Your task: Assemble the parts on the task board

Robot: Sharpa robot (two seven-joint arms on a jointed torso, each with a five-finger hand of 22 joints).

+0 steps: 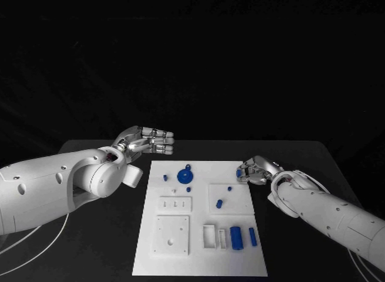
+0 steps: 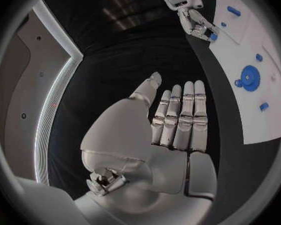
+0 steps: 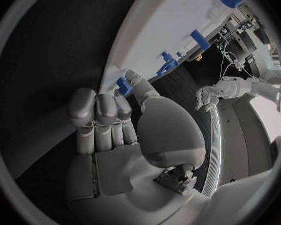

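The white task board [image 1: 201, 261] lies in the middle of the table. On it are a blue gear [image 1: 186, 175], several small blue pegs and a blue cylinder [image 1: 236, 237] near the front. My right hand [image 1: 258, 170] is at the board's right edge, fingers curled, pinching a small blue part [image 1: 241, 172] between thumb and fingers; the right wrist view shows the same part [image 3: 123, 86] at the fingertips by the board's rim [image 3: 172, 25]. Beyond the board's far left corner my left hand [image 1: 148, 141] is raised, its fingers [image 2: 178, 115] straight and side by side, holding nothing.
White raised blocks sit on the board: a slotted one [image 1: 176, 203], a square one [image 1: 171, 234] and a narrow holder [image 1: 211, 235]. Black table [image 1: 294, 155] surrounds the board. My left forearm [image 1: 65, 185] lies along the board's left side.
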